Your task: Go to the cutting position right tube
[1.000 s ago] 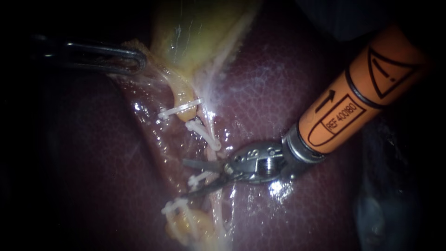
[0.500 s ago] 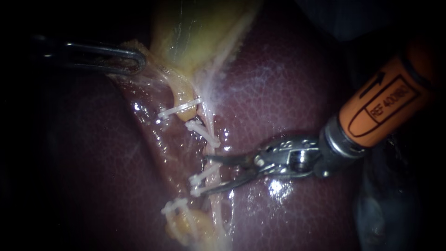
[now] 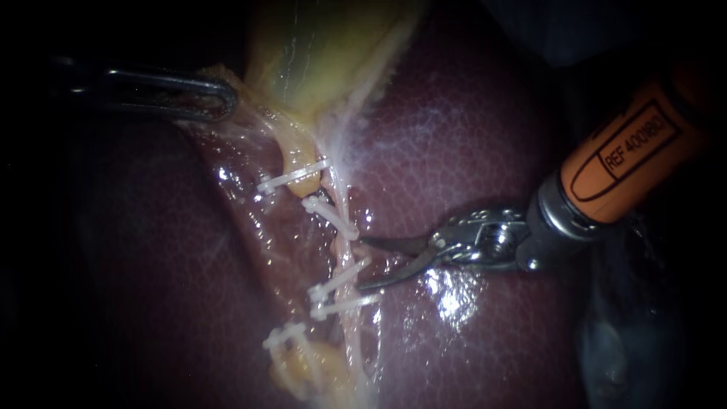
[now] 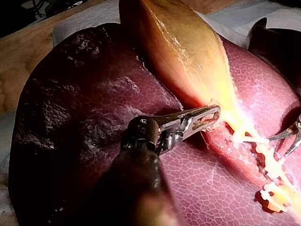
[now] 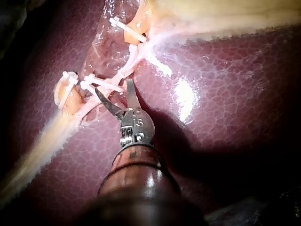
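Observation:
The right tube (image 3: 341, 254) is a pale strand running down over the liver (image 3: 454, 151) from the yellow gallbladder (image 3: 326, 53). White clips (image 3: 330, 216) cross it above, and two more clips (image 3: 338, 280) cross it below. My right instrument (image 3: 361, 264) comes in from the right with its thin blades open, their tips at the tube's right edge, level with the bare stretch between the clips. In the right wrist view the open blades (image 5: 114, 87) reach the tube (image 5: 123, 70). My left instrument (image 3: 219, 102) is shut on tissue at the gallbladder's neck (image 4: 207, 117).
A second, yellowish tube (image 3: 294, 151) lies left of the right tube and carries a white clip (image 3: 291, 176). Another clip (image 3: 284, 334) sits on a yellow stump lower down. Wet liver surface (image 5: 225, 141) spreads beneath the right instrument's orange sleeve (image 3: 628, 163).
My right instrument has drawn back to the right and slightly up. Its open blades, which reached across the tube, now end at its right edge. The left instrument has held still.

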`<state>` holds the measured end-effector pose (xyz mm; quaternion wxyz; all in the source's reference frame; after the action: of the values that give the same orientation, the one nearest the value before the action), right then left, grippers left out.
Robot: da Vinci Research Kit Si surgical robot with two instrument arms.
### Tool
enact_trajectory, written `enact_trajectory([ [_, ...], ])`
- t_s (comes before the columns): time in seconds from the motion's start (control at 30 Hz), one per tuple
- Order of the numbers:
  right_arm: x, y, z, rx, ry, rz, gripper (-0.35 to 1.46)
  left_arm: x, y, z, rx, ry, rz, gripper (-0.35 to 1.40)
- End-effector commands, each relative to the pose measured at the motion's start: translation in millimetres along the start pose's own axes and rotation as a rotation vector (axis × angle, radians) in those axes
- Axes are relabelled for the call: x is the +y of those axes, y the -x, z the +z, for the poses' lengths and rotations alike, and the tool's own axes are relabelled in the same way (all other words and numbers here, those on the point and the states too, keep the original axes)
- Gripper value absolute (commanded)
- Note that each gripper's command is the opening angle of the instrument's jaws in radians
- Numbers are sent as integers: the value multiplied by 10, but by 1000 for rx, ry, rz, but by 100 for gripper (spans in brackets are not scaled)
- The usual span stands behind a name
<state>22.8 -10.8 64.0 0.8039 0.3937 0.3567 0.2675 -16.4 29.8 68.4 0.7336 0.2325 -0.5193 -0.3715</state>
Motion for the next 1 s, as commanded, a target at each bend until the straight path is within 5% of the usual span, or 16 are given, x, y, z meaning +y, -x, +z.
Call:
enact_trajectory([
  [0.03, 1, 0, 2, -4, -8, 6, 98, 1, 0, 0, 0, 0, 0, -35],
  [0.53, 11, -10, 42, 12, -141, 48, 97, 1, -1, 1, 0, 1, 1, -35],
  [1.0, 20, -27, 62, 233, -413, -5, 102, 0, -1, 1, 0, 1, 0, -35],
])
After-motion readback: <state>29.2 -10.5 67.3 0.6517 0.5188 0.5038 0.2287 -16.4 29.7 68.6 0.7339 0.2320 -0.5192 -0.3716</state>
